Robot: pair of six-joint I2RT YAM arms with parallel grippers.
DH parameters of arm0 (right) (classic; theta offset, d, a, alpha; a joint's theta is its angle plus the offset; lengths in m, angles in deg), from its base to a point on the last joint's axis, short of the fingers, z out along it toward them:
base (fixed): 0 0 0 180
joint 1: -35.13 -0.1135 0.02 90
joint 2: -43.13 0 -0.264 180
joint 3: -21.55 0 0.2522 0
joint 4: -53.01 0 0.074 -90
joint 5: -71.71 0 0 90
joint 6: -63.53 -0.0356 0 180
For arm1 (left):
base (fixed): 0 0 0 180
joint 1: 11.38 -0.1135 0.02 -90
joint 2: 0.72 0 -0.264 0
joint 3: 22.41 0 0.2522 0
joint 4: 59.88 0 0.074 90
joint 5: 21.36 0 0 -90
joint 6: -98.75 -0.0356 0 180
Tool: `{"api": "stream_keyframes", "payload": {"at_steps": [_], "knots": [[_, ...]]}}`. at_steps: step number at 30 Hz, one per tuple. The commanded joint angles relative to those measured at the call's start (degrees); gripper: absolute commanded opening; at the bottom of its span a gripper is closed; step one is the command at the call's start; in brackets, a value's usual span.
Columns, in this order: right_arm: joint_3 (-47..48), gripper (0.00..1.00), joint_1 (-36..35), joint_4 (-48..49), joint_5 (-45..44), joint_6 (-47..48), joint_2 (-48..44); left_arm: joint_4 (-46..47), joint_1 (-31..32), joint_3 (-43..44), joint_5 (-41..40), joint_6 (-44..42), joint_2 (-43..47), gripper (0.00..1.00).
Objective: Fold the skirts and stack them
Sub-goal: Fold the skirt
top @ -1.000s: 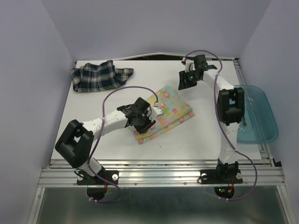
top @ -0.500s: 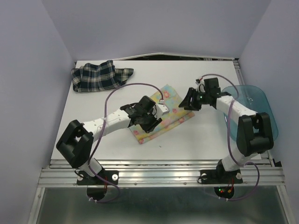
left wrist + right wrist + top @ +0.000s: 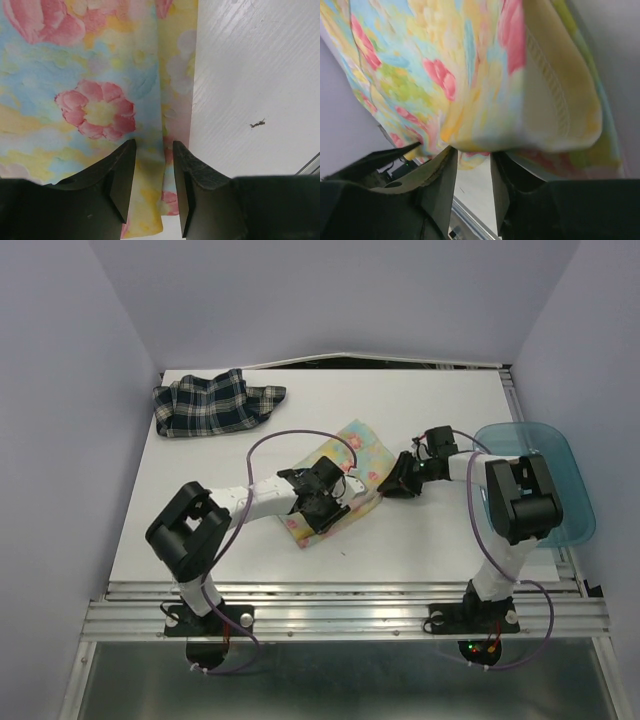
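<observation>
Jaws of the right gripper, just swung in, are closing on a lifted edge of the floral skirt; the left gripper, parted, rests on it, ready for folding.

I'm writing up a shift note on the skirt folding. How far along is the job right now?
Done: the floral skirt lies in layers and looks partly folded. In hand: the right gripper is closing on its lifted right edge, and the left gripper sits at its near-left end. Left: the plaid skirt lies crumpled at the far-left corner of the table, not yet folded, and nothing is stacked.
</observation>
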Motion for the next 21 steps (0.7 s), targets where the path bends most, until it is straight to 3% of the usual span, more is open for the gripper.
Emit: {"api": "stream_keyframes", "payload": {"at_steps": [1,7,9,11,15,21], "knots": [[8.4,0.37,-0.1,4.8,-3.6,0.2,7.0,1.0,0.0,3.4,1.4,1.2,-1.6,0.45],[21.9,0.29,-0.1,5.6,-6.4,0.4,15.6,1.9,0.0,7.1,2.6,2.7,-5.2,0.42],[25.5,0.32,-0.1,4.7,-6.7,0.4,16.1,1.7,0.0,9.0,2.2,3.6,-5.8,0.41],[26.1,0.44,-0.1,3.3,-7.2,1.1,14.6,1.6,-0.2,10.3,1.6,4.3,-4.7,0.42],[19.8,0.51,-0.1,0.4,-9.3,-1.2,8.0,1.4,-0.7,10.4,-1.0,6.9,-1.2,0.43],[7.4,0.49,-3.6,3.6,-2.5,-8.7,2.0,-3.5,-0.7,11.2,-2.6,8.0,-1.4,0.42]]}}
